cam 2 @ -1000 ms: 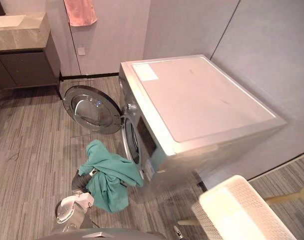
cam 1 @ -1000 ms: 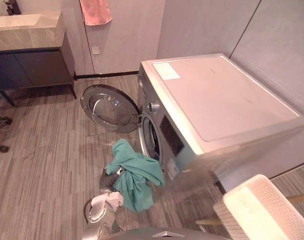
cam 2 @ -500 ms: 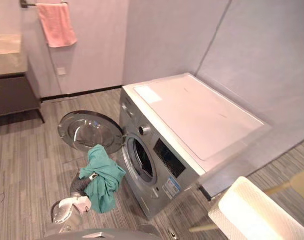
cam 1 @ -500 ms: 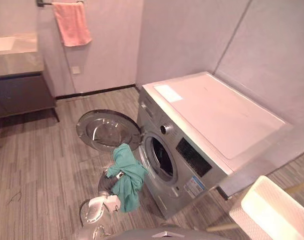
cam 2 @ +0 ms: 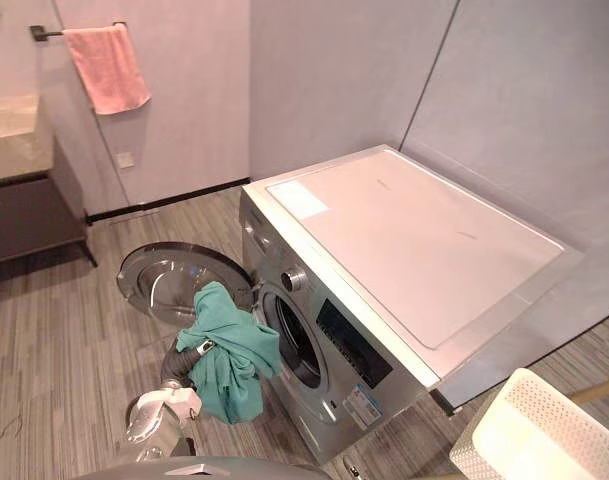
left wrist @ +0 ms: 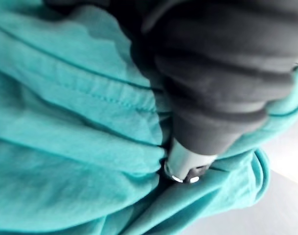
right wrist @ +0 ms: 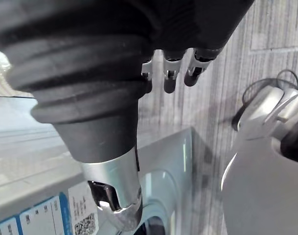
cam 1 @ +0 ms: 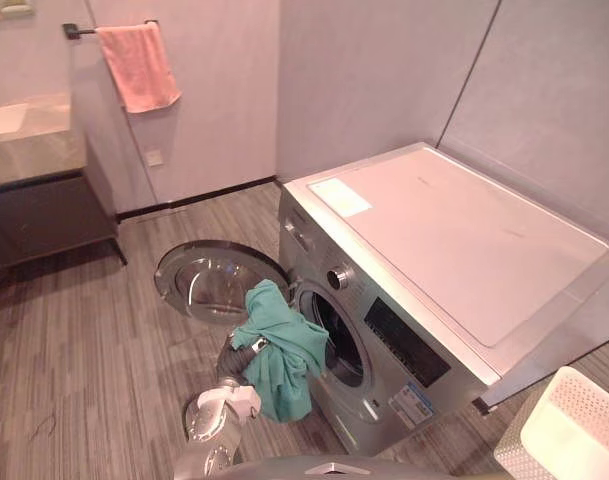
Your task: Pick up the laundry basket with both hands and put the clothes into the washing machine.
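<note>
At washer [cam 1: 424, 250], green garment [cam 1: 282, 345] now nearer drum [cam 1: 346, 345] (left hand [cam 1: 239, 355] hold: cannot tell); right hand [right wrist: 85, 83] seemingly slack, empty.

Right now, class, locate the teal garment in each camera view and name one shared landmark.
Left eye view: teal garment lower centre, at the washing machine's opening.
Right eye view: lower left of centre.
Left wrist view: bunched against the left hand.
Landmark: the open round door.

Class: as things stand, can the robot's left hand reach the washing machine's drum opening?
Probably yes: the door is swung wide open, and the left hand, draped in the teal garment, hangs beside the drum opening with nothing between.
</note>
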`<state>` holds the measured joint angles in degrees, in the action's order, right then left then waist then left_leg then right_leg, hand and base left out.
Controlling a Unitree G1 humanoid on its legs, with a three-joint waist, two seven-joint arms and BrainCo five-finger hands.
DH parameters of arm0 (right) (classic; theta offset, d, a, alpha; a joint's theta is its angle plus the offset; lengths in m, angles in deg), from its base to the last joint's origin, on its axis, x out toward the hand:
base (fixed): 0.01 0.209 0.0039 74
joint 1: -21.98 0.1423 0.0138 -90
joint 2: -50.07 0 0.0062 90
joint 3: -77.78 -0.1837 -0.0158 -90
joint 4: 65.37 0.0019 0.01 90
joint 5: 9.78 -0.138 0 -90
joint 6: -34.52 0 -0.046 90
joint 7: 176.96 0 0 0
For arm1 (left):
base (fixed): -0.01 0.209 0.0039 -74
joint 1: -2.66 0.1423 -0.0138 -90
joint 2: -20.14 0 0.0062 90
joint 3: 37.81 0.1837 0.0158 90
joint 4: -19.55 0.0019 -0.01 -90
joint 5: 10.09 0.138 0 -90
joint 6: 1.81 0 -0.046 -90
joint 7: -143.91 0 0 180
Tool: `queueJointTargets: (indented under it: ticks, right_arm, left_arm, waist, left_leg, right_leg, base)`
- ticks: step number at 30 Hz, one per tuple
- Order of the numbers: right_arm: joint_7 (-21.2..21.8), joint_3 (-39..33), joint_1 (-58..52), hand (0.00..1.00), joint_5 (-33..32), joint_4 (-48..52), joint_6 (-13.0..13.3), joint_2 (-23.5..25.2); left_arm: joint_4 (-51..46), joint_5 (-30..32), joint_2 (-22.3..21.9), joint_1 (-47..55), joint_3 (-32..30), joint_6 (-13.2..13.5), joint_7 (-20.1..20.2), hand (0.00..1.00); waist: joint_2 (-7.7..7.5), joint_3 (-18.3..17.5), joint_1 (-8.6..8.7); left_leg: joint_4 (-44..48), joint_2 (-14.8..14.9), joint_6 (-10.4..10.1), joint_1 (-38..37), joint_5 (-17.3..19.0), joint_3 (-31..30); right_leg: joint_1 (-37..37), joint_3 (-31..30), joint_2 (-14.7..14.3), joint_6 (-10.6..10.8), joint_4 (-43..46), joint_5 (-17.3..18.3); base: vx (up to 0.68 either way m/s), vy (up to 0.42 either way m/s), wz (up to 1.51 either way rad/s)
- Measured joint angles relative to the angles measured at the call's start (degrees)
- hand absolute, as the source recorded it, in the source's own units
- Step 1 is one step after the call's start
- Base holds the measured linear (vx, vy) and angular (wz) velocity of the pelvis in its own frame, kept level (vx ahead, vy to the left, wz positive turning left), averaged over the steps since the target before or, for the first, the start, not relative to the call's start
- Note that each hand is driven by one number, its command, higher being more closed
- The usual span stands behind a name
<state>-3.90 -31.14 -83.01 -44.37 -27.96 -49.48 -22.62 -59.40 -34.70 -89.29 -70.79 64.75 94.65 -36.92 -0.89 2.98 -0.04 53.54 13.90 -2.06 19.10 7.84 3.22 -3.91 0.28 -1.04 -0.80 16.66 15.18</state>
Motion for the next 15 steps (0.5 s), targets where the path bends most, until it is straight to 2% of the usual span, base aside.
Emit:
queueJointTargets:
  ticks: [1, 3, 4, 5, 6, 7, 8, 9, 10, 12, 14, 15]
  right_arm:
    - [0.0, 0.3, 0.2, 0.0, 0.0, 0.0, 0.0, 0.0]
    - [-0.2, 0.6, 0.7, 0.0, 0.1, 0.3, 0.0, 0.1]
    - [-0.4, 0.6, 0.8, 0.0, 0.2, 0.5, 0.0, 0.2]
    - [-1.1, 0.2, 1.3, 0.0, 0.4, 0.5, 0.0, 0.3]
    - [-1.2, -0.7, 1.9, 0.0, 1.1, 0.2, 0.0, 0.0]
    - [-1.2, -1.5, 2.5, 0.0, 1.2, -0.8, -0.1, 0.1]
    - [-1.3, -2.1, 3.7, 0.0, 1.2, -1.8, -0.3, 1.9]
    - [-1.1, -1.2, 4.9, 0.0, 1.1, -2.3, -1.0, 2.0]
    - [-1.1, -1.3, 5.4, 0.0, 1.1, -2.2, -1.1, 2.1]
    - [-0.9, -1.4, 6.8, 0.0, 0.8, -1.6, -1.1, 2.2]
    - [-0.5, -0.7, 7.4, 0.0, 0.7, -0.2, -1.2, 2.2]
    - [-0.4, -0.2, 7.4, 0.0, 0.8, 0.2, -1.2, 2.2]
  left_arm:
    - [-0.3, -0.1, 0.0, 0.3, -0.1, 0.0, -0.1, 1.0]
    - [-0.5, -0.1, 0.1, 0.5, 0.0, -0.2, 0.0, 1.0]
    - [-0.5, -0.1, 0.1, 0.5, 0.0, -0.3, 0.0, 1.0]
    - [-0.5, -0.1, 0.0, 0.5, 0.1, -0.4, 0.0, 1.0]
    - [-0.4, 0.0, 0.1, 0.5, 0.7, -0.5, 0.0, 1.0]
    - [0.1, 0.0, 0.5, 0.4, 0.4, -0.6, 0.0, 1.0]
    - [1.0, 0.0, 2.2, 0.4, -0.4, -0.9, -0.3, 1.0]
    - [1.0, 0.0, 3.3, 0.3, -0.4, -1.2, -0.3, 1.0]
    - [1.0, 0.0, 3.6, -0.1, -0.2, -1.3, -0.2, 1.0]
    - [0.1, 0.0, 4.7, -1.9, 1.0, -1.3, -0.2, 1.0]
    - [-1.4, 0.1, 5.7, -2.0, 0.8, -0.9, -0.3, 1.0]
    - [-1.5, 0.1, 5.7, -2.0, 0.4, -0.6, -0.3, 1.0]
  waist:
    - [-0.25, 0.0, -0.21]
    - [-0.52, -0.1, -0.12]
    - [-0.6, -0.1, -0.08]
    - [-0.46, -0.3, -0.13]
    - [0.7, -1.1, -0.35]
    - [-0.37, -1.3, -0.35]
    - [-2.81, -2.3, -0.13]
    - [-3.69, -2.9, 0.56]
    - [-3.68, -3.0, 0.81]
    - [-3.29, -3.8, 0.02]
    - [-2.68, -3.7, -0.58]
    - [-2.46, -3.6, -0.83]
  left_leg:
    - [-4.5, 0.3, 0.1, -0.2, 1.2, -2.1]
    - [-18.9, 0.7, 0.0, -1.5, 2.2, -9.8]
    - [-22.2, 0.6, -0.1, -2.0, 2.1, -11.7]
    - [-28.1, 0.1, -1.2, -3.0, 1.4, -15.3]
    - [-31.1, -1.0, -8.5, -5.1, 2.0, -18.7]
    - [-30.0, -2.0, -11.8, -5.2, 3.0, -17.2]
    - [-28.4, -4.8, -9.3, -5.4, 4.8, -13.0]
    - [-27.0, -6.0, -7.8, -5.4, 5.7, -10.8]
    - [-26.5, -6.6, -7.1, -5.5, 6.0, -9.9]
    - [-27.6, -7.8, -4.9, -6.7, 6.6, -4.1]
    - [-29.4, -8.2, -3.6, -9.2, 6.4, 1.2]
    - [-29.9, -8.2, -3.6, -10.1, 6.4, 2.7]
  right_leg:
    - [0.4, -1.6, 0.4, 0.6, 0.2, 0.4]
    - [1.3, -5.2, 2.1, 3.2, 1.6, 2.0]
    - [1.4, -6.1, 2.7, 4.3, 1.9, 2.3]
    - [1.7, -7.8, 4.1, 6.4, 2.2, 3.3]
    - [1.9, -10.3, 5.5, 8.8, 2.2, 4.6]
    - [1.8, -11.9, 6.8, 9.6, 1.8, 4.9]
    - [2.2, -15.9, 10.3, 9.6, 0.6, 2.9]
    - [2.1, -17.5, 12.1, 9.8, -1.3, -1.8]
    - [2.2, -17.8, 12.9, 9.8, -2.2, -4.5]
    - [5.3, -20.4, 15.3, 10.4, -4.5, -14.0]
    - [7.7, -19.6, 16.6, 9.5, -4.5, -18.9]
    - [8.6, -18.6, 16.7, 9.4, -3.7, -18.8]
  base:
    - [0.21, 0.215, -0.79]
    - [0.32, 0.364, -0.79]
    - [0.35, 0.447, -0.65]
    - [0.36, 0.54, -0.77]
    - [0.34, 0.58, -0.84]
    - [0.38, 0.679, -1.0]
    - [0.35, 0.651, -0.89]
    - [0.33, 0.621, -0.79]
    - [0.21, 0.522, -0.72]
    - [0.15, 0.448, -0.94]
    - [0.09, 0.303, -1.14]
    - [0.07, 0.237, -1.22]
